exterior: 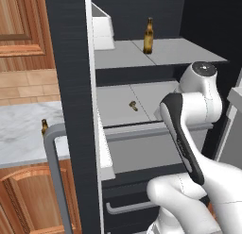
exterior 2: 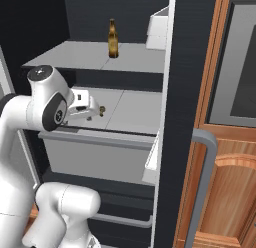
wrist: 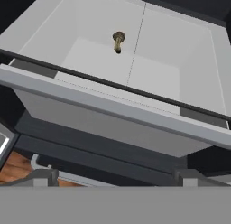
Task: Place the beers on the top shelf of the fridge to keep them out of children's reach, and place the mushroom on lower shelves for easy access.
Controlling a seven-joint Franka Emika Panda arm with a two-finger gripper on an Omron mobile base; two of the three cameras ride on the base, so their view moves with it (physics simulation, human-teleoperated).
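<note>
The mushroom (exterior: 133, 105) lies on the lower shelf (exterior: 118, 110) of the fridge (exterior: 71, 87), just left of that shelf's middle seam, so that part of the task looks done. One beer (exterior: 148, 36) stands upright on the top shelf (exterior: 123, 56), close to its seam. The second beer (exterior: 45, 126) stands on the marble counter (exterior: 23, 134) outside the fridge, to the left of the open door and just behind its grey handle (exterior: 54, 162).

The gripper (wrist: 115, 175) hangs empty in front of the lower shelf's front edge, jaws spread wide, well short of the mushroom. The step in hand seems to be the release and retreat after the mushroom. Next, the arm likely must pull clear of the fridge, reach to the counter for the remaining beer, grip it by the body, and lift it to the top shelf beside the first.
</note>
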